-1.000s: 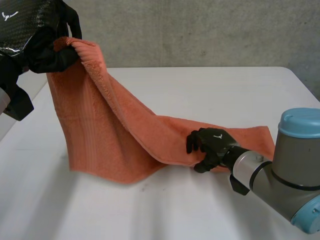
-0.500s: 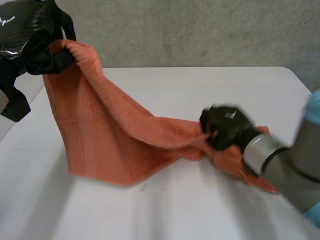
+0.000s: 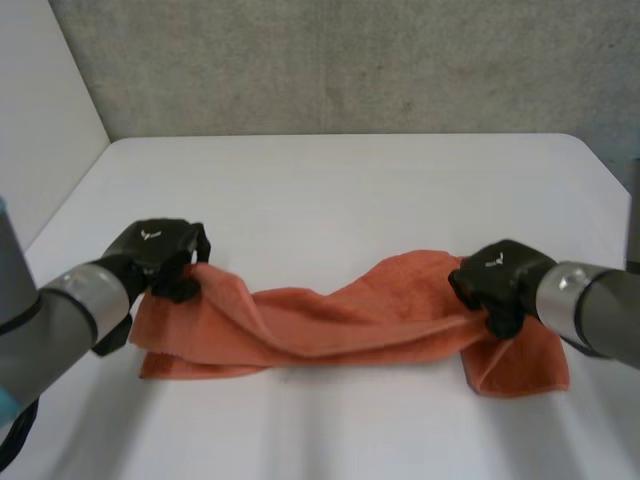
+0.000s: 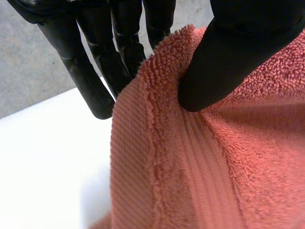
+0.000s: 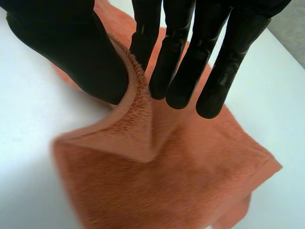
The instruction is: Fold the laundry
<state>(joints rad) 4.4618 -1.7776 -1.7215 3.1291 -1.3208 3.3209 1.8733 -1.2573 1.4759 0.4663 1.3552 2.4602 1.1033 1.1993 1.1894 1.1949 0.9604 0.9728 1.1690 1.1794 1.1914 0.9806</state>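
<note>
The orange towel [image 3: 350, 322] lies bunched lengthwise on the near part of the white surface [image 3: 350, 190]. The left hand [image 3: 160, 255] pinches its left end and the right hand [image 3: 497, 280] its right end, probably to stretch it flat for folding.

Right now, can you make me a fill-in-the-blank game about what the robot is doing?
The left robot hand and the right robot hand each pinch one end of the ____.
It rests on a white ____.
Its colour is ____.
Missing words: towel, table, orange.
</note>
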